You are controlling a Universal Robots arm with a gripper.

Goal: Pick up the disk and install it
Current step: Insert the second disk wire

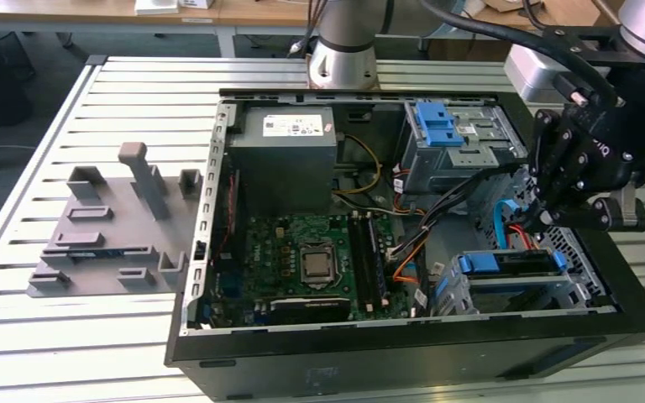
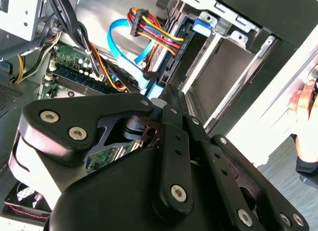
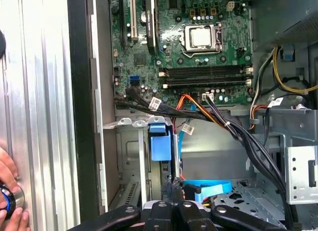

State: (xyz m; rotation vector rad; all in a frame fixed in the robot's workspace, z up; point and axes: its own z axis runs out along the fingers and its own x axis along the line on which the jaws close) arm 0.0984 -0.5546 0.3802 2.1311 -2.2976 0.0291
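Disk in its blue plastic carrier (image 3: 160, 146) sits edgewise in the lower bay slot, black pincer (image 3: 174, 191) pressed together above it; loose cables (image 3: 233, 129) nearby could snag.

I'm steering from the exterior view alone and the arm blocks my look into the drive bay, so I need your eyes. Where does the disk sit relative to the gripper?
Observer: In the first wrist view, what looks like the disk stands edge-on in the bay slot with its blue carrier end showing. It is directly ahead of the gripper.
Operator: Is there anything beside the case that I'm missing?
Observer: Yes. A person's hand rests on the table just outside the case wall, on a round blue-and-silver object.
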